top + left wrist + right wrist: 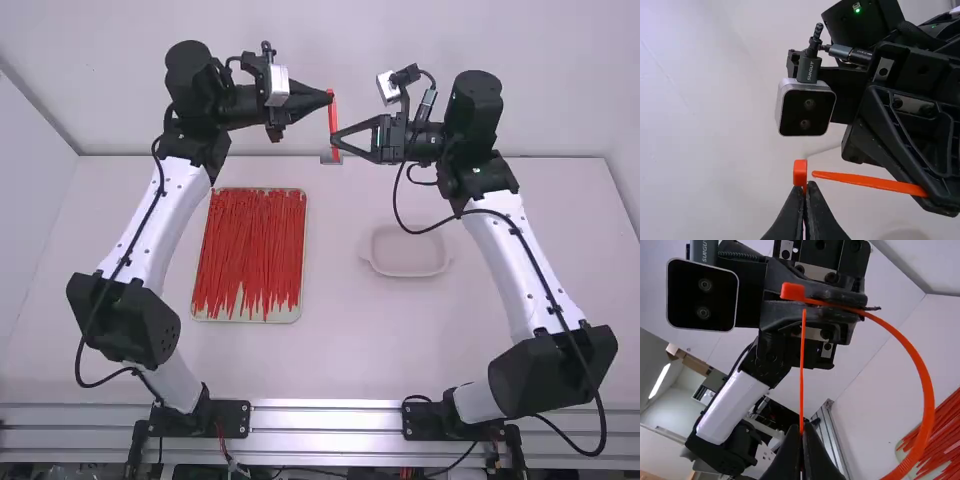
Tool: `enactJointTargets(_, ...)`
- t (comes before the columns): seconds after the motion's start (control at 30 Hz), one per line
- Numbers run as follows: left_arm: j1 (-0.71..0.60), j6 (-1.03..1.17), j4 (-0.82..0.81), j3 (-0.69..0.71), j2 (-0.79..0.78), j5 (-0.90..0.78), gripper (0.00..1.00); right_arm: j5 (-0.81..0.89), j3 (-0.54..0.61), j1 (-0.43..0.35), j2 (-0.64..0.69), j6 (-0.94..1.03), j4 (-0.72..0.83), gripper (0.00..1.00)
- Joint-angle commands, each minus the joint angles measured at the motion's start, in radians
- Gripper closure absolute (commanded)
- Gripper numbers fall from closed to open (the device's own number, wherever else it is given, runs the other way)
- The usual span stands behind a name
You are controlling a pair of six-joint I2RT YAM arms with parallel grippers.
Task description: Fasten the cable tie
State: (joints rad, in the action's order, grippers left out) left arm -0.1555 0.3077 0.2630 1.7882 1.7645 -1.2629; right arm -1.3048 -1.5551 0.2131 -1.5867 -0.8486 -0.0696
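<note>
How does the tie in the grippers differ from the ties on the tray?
Pose: the held tie is bent into a loop; the tray ties lie straight.
Place: the held tie is up in the air, left gripper pinching near its head, right gripper its tail; the tray ties rest in the tray.
Count: held tie is one; tray ties are many.
Shared: red-orange colour.

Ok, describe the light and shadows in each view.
High view: even light, a faint soft shadow edging the shallow white bowl. Left wrist view: a small green indicator lamp glows on the black housing beyond the orange plastic cable tie. Right wrist view: a bright ceiling light strip shines in the room behind.
</note>
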Motion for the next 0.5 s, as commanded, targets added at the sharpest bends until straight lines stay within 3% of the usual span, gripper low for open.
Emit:
enactJointTargets(0.0, -0.002, -0.011, 0.002, -0.004, -0.012, -0.005, 0.98, -0.003, -0.001, -0.003, 0.004, 0.013, -0.005, 1.0)
enactJointTargets(0.47, -0.002, 0.001, 0.004, -0.004, -0.012, -0.041, 0.98, -0.033, -0.001, -0.003, 0.004, 0.045, -0.001, 1.0)
